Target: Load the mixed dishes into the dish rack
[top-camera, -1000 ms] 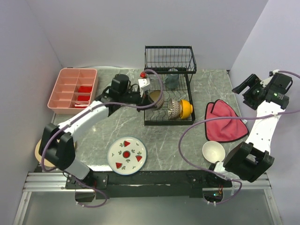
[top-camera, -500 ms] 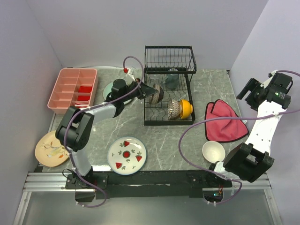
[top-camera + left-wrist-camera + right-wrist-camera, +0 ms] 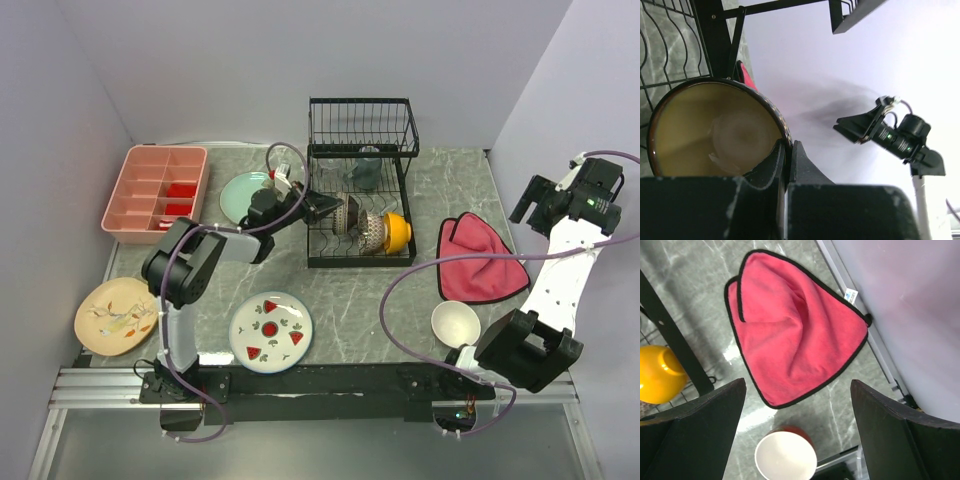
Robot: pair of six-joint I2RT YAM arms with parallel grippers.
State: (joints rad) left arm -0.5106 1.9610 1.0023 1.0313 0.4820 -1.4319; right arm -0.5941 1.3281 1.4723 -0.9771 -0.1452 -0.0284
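Note:
My left gripper (image 3: 325, 207) is shut on the rim of the brown bowl (image 3: 346, 212) and holds it on edge in the lower tray of the black wire dish rack (image 3: 360, 110). The left wrist view shows the bowl's yellowish inside (image 3: 715, 130) with my fingers (image 3: 772, 160) pinching its rim. A patterned bowl (image 3: 372, 232) and an orange bowl (image 3: 399, 231) stand beside it in the rack. A greyish glass (image 3: 367, 170) sits at the rack's back. My right gripper (image 3: 533, 203) is open and empty, high above the red cloth (image 3: 795, 330) and the white bowl (image 3: 786, 455).
The mint plate (image 3: 243, 191) lies left of the rack. The tan plate (image 3: 115, 315) is at the near left and the watermelon-print plate (image 3: 270, 331) at the near middle. The pink compartment tray (image 3: 155, 188) is at the far left. The white bowl (image 3: 455, 323) sits near the right arm's base.
My left arm has lowered the brown bowl into the rack's lower tray, uncovering the mint and tan plates. The right gripper has shifted only slightly.

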